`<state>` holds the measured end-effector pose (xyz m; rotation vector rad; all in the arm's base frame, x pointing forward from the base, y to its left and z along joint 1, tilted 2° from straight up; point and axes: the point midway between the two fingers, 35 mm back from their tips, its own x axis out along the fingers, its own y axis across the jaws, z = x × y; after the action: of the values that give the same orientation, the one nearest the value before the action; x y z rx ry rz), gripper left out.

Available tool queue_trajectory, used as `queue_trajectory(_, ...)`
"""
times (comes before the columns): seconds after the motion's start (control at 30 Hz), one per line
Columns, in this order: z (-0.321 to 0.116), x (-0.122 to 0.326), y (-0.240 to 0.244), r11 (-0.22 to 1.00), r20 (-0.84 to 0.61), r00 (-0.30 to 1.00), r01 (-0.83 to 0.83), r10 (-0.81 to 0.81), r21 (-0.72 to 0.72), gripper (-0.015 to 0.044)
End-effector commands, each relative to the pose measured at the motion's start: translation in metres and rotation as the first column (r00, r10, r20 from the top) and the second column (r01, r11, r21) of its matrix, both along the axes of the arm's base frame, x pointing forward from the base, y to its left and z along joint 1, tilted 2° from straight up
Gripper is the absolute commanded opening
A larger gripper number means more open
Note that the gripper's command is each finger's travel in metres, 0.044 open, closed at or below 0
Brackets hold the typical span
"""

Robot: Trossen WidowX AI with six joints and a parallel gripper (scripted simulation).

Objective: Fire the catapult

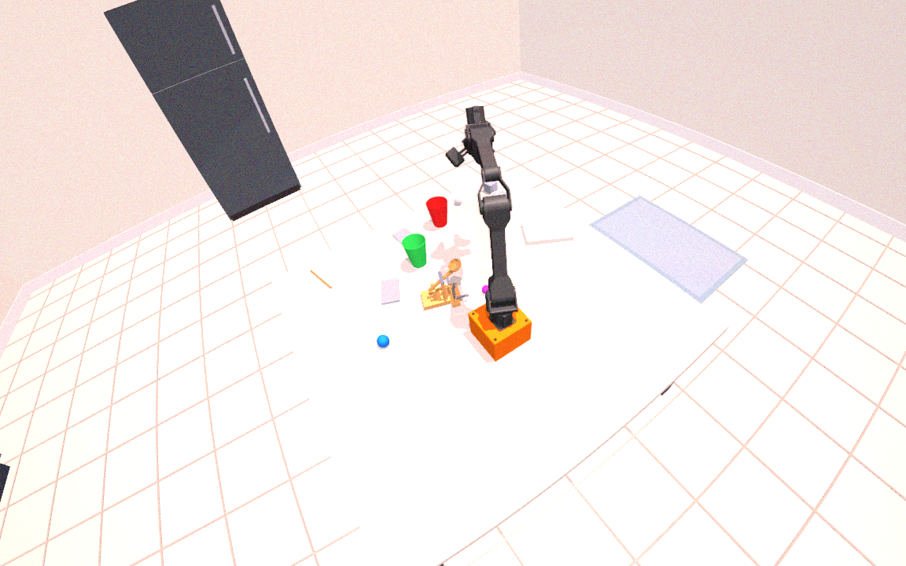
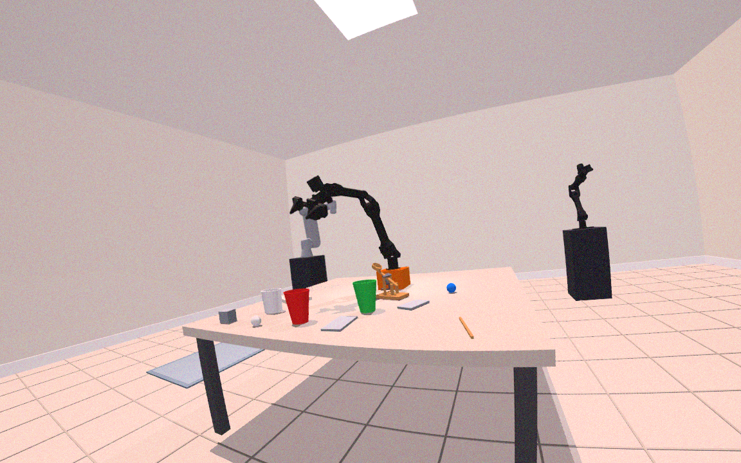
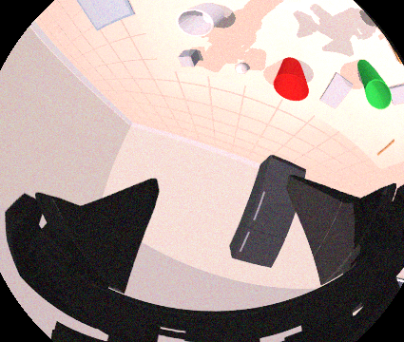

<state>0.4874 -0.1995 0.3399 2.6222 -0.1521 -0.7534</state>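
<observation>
My gripper [image 3: 224, 184] is open and empty, high above the far part of the table. The wooden catapult [image 1: 440, 297] [image 2: 392, 296] stands near my orange base, its spoon arm raised. The white mug [image 2: 272, 301] [image 3: 196, 23] stands upright; my arm mostly hides it in the top view. A blue ball [image 1: 383, 341] [image 2: 451, 287] lies on the catapult's other side from the mug. A small white ball [image 1: 458, 202] [image 2: 255, 321] [image 3: 242, 67] lies near the red cup. A purple ball [image 1: 485, 289] lies beside my base, partly hidden by my arm.
A red cup [image 1: 438, 212] [image 2: 298, 307] [image 3: 291, 83] and a green cup [image 1: 415, 251] [image 2: 365, 297] [image 3: 377, 94] stand between mug and catapult. A grey cube [image 2: 228, 316] [image 3: 189, 58] lies near the mug. Two flat grey slabs and an orange stick [image 1: 321, 279] [image 2: 466, 327] also lie on the table.
</observation>
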Motion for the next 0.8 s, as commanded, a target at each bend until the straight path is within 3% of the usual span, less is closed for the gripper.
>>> queue_trajectory(0.0,-0.007,-0.001,0.011,0.995,-0.048,0.997,-0.065,0.061,-0.077,0.044)
queue_trajectory(0.37,-0.036,-0.002,0.042,0.915,-0.22,0.945,-0.299,0.243,-0.271,0.044)
queue_trajectory(0.77,-0.067,-0.007,0.077,0.718,-0.42,0.815,-0.564,0.4,-0.409,0.044)
